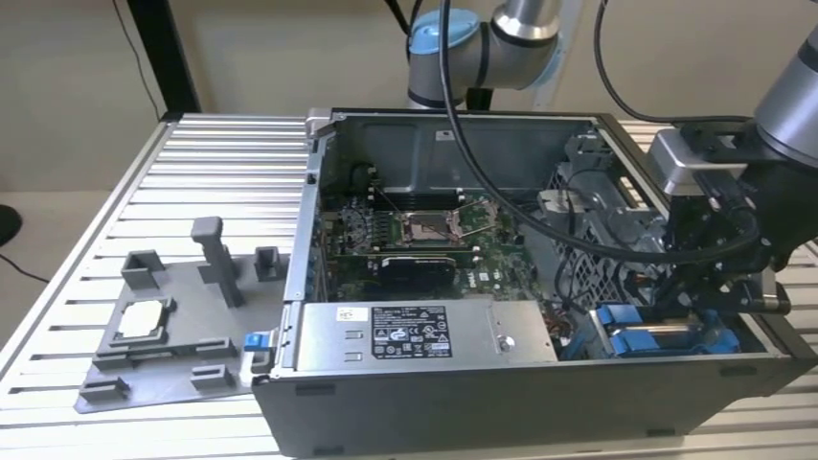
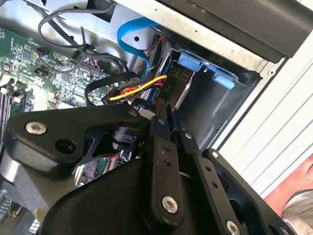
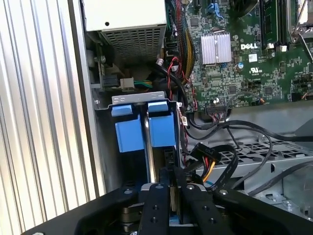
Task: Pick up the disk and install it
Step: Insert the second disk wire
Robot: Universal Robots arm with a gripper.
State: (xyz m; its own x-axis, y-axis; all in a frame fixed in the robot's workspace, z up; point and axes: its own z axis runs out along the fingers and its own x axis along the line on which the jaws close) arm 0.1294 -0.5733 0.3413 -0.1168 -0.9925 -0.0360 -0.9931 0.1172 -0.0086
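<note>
hand [image 3: 172, 188] clenched on disk [image 3: 161, 129], which sits upright in pc case [image 1: 511, 402] bay beside blue tab [image 3: 129, 134].

Our arm reaches down from above, gripper low at the exterior view's right.

We see our arm [image 1: 511, 29] come in from the top of the exterior view, its grey wrist section bending down at that view's right edge, with the black gripper [image 1: 722, 287] hanging below it, pointing downward. In both wrist views our two black fingers [image 3: 157, 205] lie pressed close together, side by side, with no more than a thin slit between them [image 2: 168, 122]. A person's hand shows at the corner of the second wrist view [image 2: 293, 193].
</note>
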